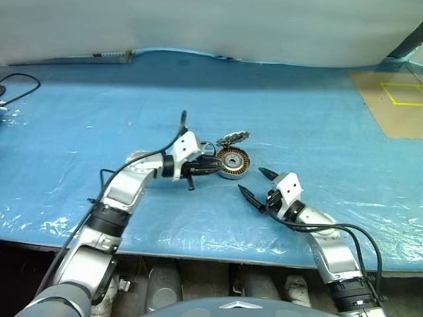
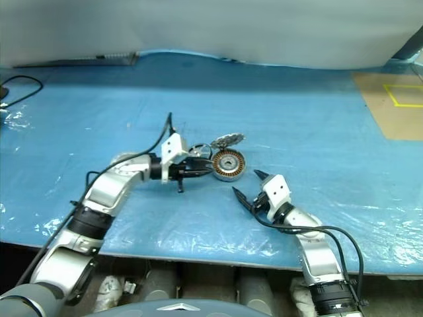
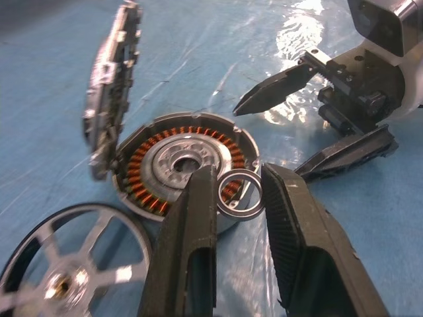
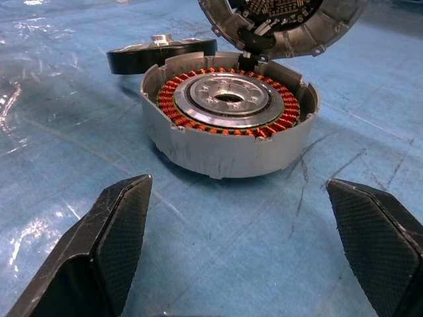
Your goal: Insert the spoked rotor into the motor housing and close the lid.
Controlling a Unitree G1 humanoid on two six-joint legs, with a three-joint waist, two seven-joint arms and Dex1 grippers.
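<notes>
Low in the head view, right of centre, the right gripper [image 1: 258, 183] rests on the blue table cover [image 1: 317, 125] with its 2 fingers spread wide. Mid-frame, the left gripper [image 3: 239, 198] pinches a small metal ring [image 3: 239, 193] beside the motor housing [image 1: 233, 162]. Its lid [image 1: 232, 138] stands open behind; the spoked rotor [image 3: 63, 264] lies alongside.

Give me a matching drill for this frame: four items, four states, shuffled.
Items:
1. lid
2. rotor
3. left tool
4. right tool

States:
A. open, nothing held
B. lying flat on the table beside the housing
C. shut on a small metal ring
D. tipped up, open

Pairs: 1-D, 2-B, 3-C, 4-A
</notes>
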